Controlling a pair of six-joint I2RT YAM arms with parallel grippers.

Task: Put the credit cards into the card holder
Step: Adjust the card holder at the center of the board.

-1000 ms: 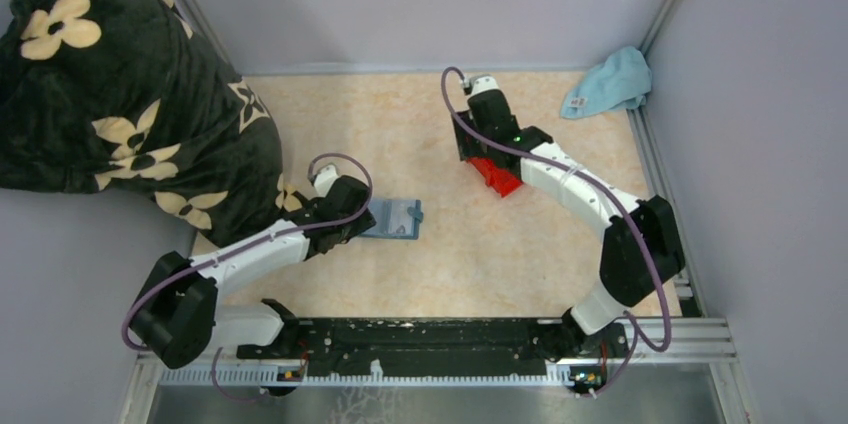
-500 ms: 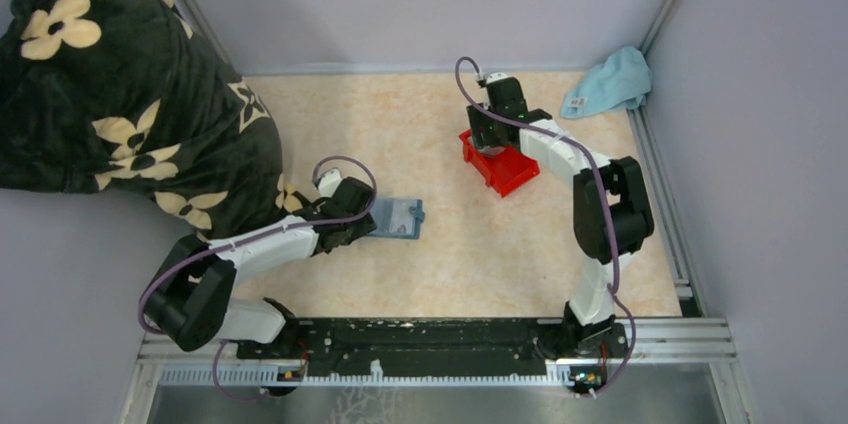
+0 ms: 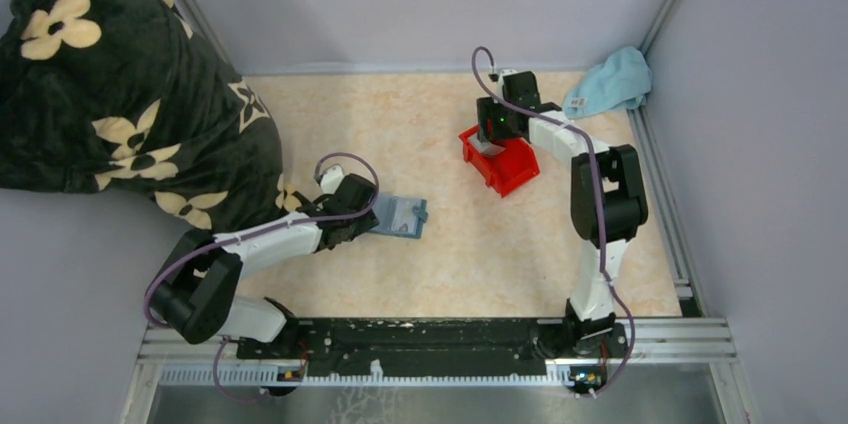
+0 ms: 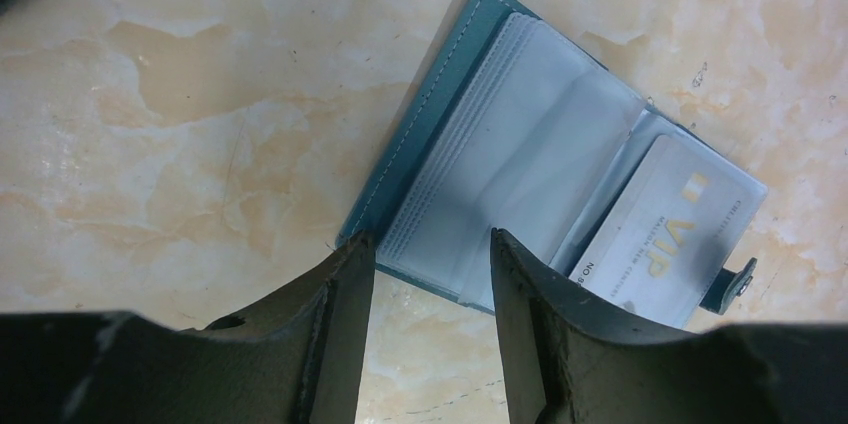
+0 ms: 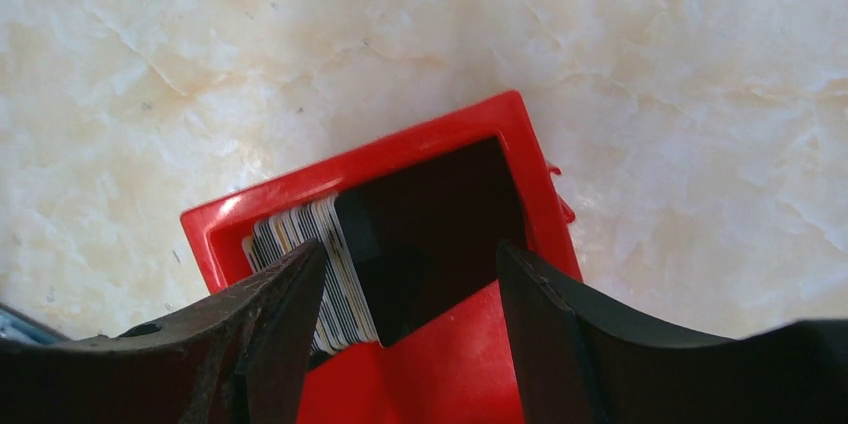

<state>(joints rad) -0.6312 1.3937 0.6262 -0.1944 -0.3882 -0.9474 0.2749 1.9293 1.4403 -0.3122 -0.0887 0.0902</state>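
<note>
While a dark flowered blanket (image 3: 110, 74) lies heaped at the far left, spilling onto the table (image 3: 470, 254), the left arm stretches low across the marbled top beside it. The left gripper (image 3: 374, 220) sits at the near-left edge of the holder (image 3: 402, 216). From the wrist view the holder (image 4: 520, 154) lies open and flat, teal cover underneath and clear plastic sleeves on top, its snap tab sticking out at the lower right. One pale VIP card (image 4: 665, 229) is tucked in the right-hand sleeve. The left gripper (image 4: 432, 254) has its jaws parted a modest way with nothing clamped between them; the holder's edge shows in the gap. One of the fingers (image 4: 345, 284) sits at the cover's corner — whether it actually touches the leather is hard to say. Well to the right and farther back stands the red bin (image 3: 512, 176), with the right gripper (image 3: 492, 139) poised over its far end. In the right wrist view the jaws are spread wide above the bin (image 5: 400, 144) and hold nothing. A stack of cards (image 5: 325, 254) stands on edge inside, against the left wall — striped edges showing, close by the left finger. Beyond, in the far right corner, a light blue cloth (image 3: 610, 82) is crumpled against the wall.
</note>
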